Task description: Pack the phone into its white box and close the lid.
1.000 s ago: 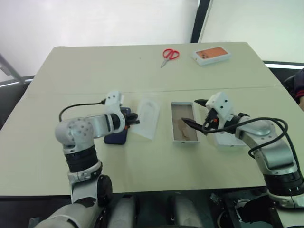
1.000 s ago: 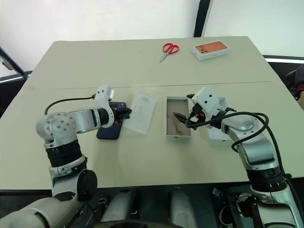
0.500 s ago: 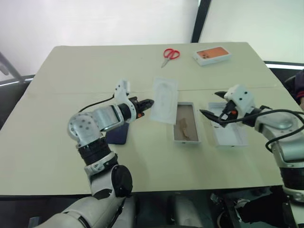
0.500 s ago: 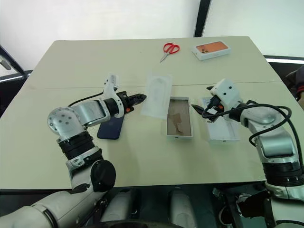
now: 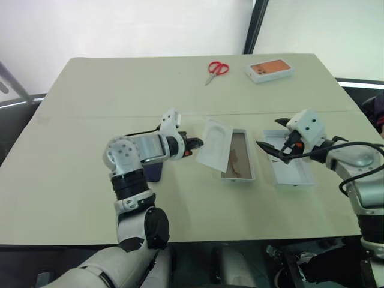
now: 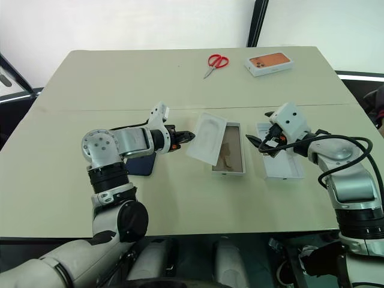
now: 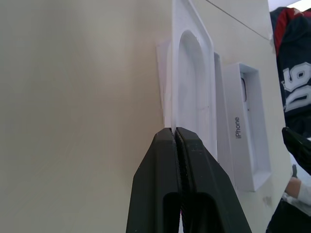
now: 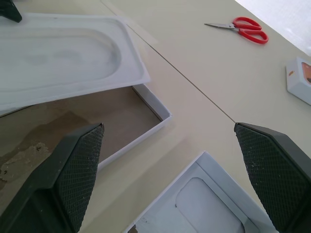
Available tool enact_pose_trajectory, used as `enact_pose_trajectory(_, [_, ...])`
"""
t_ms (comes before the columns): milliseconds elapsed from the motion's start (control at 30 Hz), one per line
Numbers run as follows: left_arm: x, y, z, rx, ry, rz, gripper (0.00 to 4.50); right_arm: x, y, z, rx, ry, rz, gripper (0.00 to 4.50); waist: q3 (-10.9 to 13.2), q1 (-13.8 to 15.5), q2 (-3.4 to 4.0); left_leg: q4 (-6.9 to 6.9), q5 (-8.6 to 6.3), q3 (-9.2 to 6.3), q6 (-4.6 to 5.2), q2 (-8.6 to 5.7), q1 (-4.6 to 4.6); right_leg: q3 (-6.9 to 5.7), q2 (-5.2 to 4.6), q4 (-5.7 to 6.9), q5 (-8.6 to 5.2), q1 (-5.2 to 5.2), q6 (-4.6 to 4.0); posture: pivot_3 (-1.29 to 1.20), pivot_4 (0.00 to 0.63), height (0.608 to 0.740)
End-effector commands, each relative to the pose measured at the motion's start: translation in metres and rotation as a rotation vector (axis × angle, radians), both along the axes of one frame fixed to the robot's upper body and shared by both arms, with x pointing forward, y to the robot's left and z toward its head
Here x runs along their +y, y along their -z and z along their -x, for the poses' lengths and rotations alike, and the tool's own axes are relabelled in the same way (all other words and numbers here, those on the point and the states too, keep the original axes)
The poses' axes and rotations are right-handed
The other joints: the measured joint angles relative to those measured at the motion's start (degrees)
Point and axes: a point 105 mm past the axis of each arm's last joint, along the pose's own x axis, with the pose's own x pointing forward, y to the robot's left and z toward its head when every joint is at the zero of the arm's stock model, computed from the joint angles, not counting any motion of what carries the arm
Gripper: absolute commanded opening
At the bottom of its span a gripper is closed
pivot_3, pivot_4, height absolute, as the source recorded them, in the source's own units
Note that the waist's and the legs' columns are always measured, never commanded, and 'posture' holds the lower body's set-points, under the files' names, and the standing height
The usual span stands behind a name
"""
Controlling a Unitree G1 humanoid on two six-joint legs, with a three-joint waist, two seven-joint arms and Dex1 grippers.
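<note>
Left gripper pinched on the moulded insert, tilted over the white box.
Left wrist view reveals "iPhone" on the lid; right gripper gapes empty; phone mid-table, seemingly flat.

Lab: bare test table, whiteboards

The white box lies mid-table, the lid to its right, the phone to its left. An insert overlaps the box's left wall; scissors lie far behind.
</note>
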Motion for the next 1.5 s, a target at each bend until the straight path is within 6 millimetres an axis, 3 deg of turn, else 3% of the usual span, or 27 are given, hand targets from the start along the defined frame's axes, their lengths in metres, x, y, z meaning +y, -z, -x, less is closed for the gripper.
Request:
enact_pose_trajectory(33, [-0.062, -0.027, 0.021, -0.050, 0.193, 0.142, 0.06, 0.004, -0.012, 0.003, -0.049, -0.011, 0.000, 4.50, 0.0, -0.1, 0.00, 0.00, 0.00, 0.00, 0.00, 0.00, 0.00, 0.00, 0.00, 0.00, 0.00, 0.00, 0.00, 0.00, 0.150, 0.740])
enact_pose_trajectory(600, [-0.077, -0.016, 0.024, -0.020, 0.268, 0.131, 0.06, 0.010, -0.012, -0.001, -0.050, -0.017, -0.012, 4.50, 0.0, -0.1, 0.00, 0.00, 0.00, 0.00, -0.01, -0.01, 0.00, 0.00, 0.00, 0.00, 0.00, 0.00, 0.00, 0.00, 0.150, 0.740])
enact_pose_trajectory(700, [-0.077, -0.016, 0.024, -0.023, 0.273, 0.127, 0.94, 0.011, -0.012, -0.001, -0.050, -0.018, -0.013, 4.50, 0.0, -0.1, 0.00, 0.00, 0.00, 0.00, -0.01, -0.01, 0.00, 0.00, 0.00, 0.00, 0.00, 0.00, 0.00, 0.00, 0.150, 0.740])
enact_pose_trajectory(867, [-0.072, -0.017, 0.027, -0.040, 0.279, 0.122, 3.35, 0.013, -0.011, 0.000, -0.052, -0.025, -0.016, 4.50, 0.0, -0.1, 0.00, 0.00, 0.01, 0.00, -0.01, 0.00, 0.00, 0.00, 0.00, 0.00, 0.00, -0.01, 0.00, 0.00, 0.150, 0.740])
enact_pose_trajectory(933, [-0.060, -0.018, 0.028, -0.058, 0.275, 0.114, 4.38, 0.016, -0.012, 0.001, -0.055, -0.034, -0.018, 4.50, 0.0, -0.1, 0.00, 0.00, 0.01, 0.00, -0.01, 0.00, 0.00, 0.00, 0.00, 0.00, 0.00, -0.01, 0.00, 0.00, 0.150, 0.740])
enact_pose_trajectory(1100, [-0.025, -0.016, 0.023, -0.135, 0.211, 0.046, 4.45, 0.022, -0.012, 0.003, -0.043, -0.055, -0.027, 4.50, 0.0, -0.3, 0.05, -0.02, 0.01, 0.01, -0.01, 0.03, 0.02, 0.02, 0.00, 0.01, 0.00, 0.00, 0.00, 0.00, 0.150, 0.740])
enact_pose_trajectory(1200, [0.024, -0.015, 0.013, -0.301, 0.109, -0.109, 4.50, 0.033, -0.002, 0.001, 0.009, -0.074, -0.022, 3.64, 0.0, -0.9, 0.09, -0.05, 0.03, 0.03, -0.04, 0.05, 0.05, 0.04, 0.06, 0.04, 0.00, -0.03, -0.01, 0.00, 0.150, 0.740])
enact_pose_trajectory(1333, [0.069, -0.013, 0.009, -0.549, 0.081, -0.337, 4.50, 0.046, 0.008, -0.008, 0.074, -0.056, -0.020, 1.59, 0.0, -0.7, 0.17, -0.28, 0.10, 0.08, -0.18, 0.14, 0.12, 0.15, 0.15, 0.09, 0.00, -0.15, -0.03, 0.00, 0.150, 0.740])
enact_pose_trajectory(1433, [0.084, -0.016, 0.017, -0.717, 0.141, -0.411, 4.50, 0.047, 0.015, -0.022, 0.109, 0.040, -0.010, 0.04, 0.0, 0.1, 0.20, -0.30, 0.12, 0.08, -0.21, 0.15, 0.07, 0.18, 0.01, 0.02, 0.01, -0.17, -0.06, 0.00, 0.150, 0.740])
enact_pose_trajectory(1500, [0.089, -0.019, 0.022, -0.813, 0.173, -0.427, 4.50, 0.049, 0.018, -0.027, 0.125, 0.072, 0.000, 0.04, 0.0, 0.8, 0.20, -0.24, 0.10, 0.04, -0.18, 0.11, 0.00, 0.14, -0.07, -0.06, 0.01, -0.14, -0.08, 0.00, 0.150, 0.740])
